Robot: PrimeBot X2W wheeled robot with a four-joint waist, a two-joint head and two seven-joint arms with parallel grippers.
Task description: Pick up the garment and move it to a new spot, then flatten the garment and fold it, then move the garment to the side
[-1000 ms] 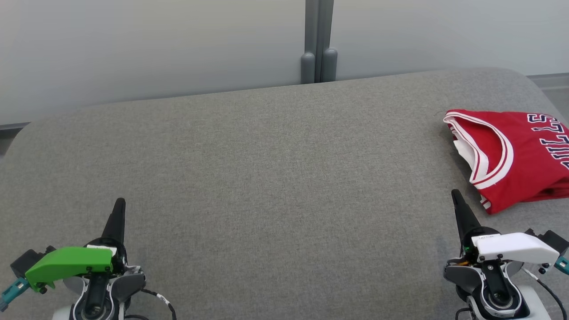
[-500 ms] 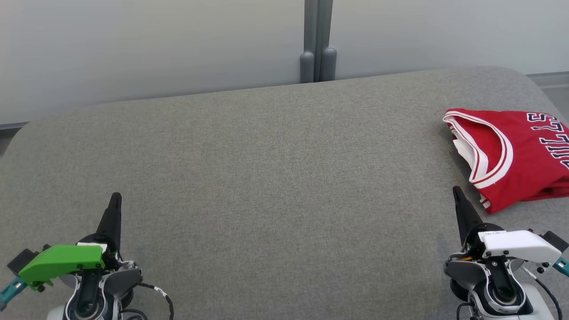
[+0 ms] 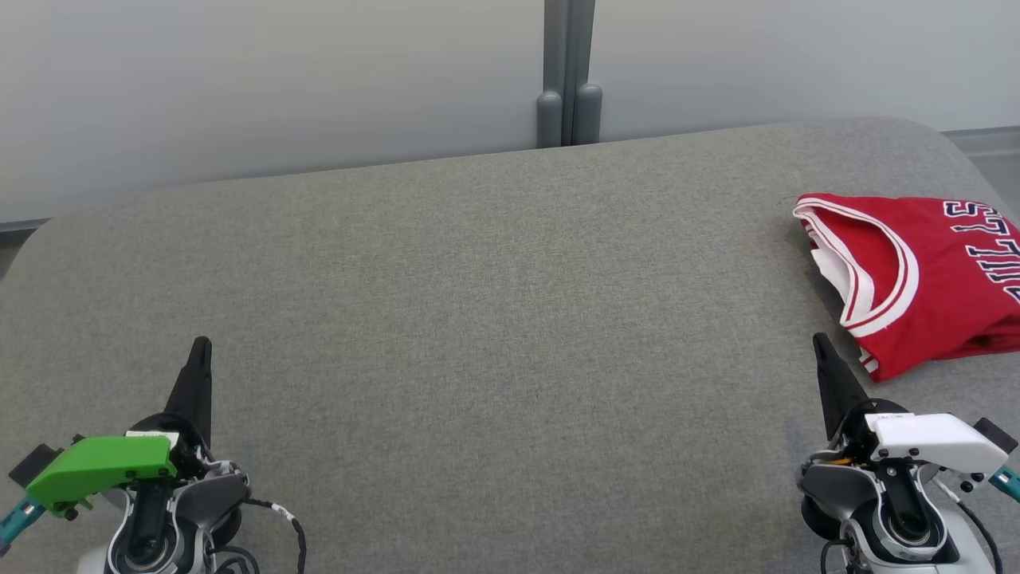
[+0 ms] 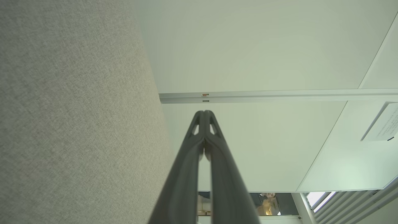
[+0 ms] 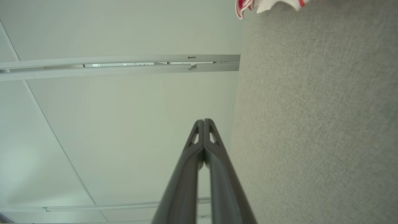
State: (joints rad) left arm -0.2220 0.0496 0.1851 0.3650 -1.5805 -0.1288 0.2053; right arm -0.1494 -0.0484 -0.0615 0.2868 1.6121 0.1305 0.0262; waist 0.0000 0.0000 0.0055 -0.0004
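You have the red sleeveless jersey with white trim and dark lettering (image 3: 932,279) lying folded at the right edge of the grey fabric-covered padded top (image 3: 494,303). Its far side runs out of the head view, so you cannot tell how close it sits to the rim there. By that lie, the fold and the move aside look done, and parking the arms is probably all that is left.

Your left gripper (image 3: 201,344) sits by the near left corner with its fingers pressed together on nothing. Your right gripper (image 3: 818,343) is closed and empty too, its tip near the jersey's near corner but apart from it.

Draw that right arm back towards the near edge and not sideways, so the tip cannot snag the stacked hem layers. A strip of white shows at the neckline; leave it unless you want a tidier stack
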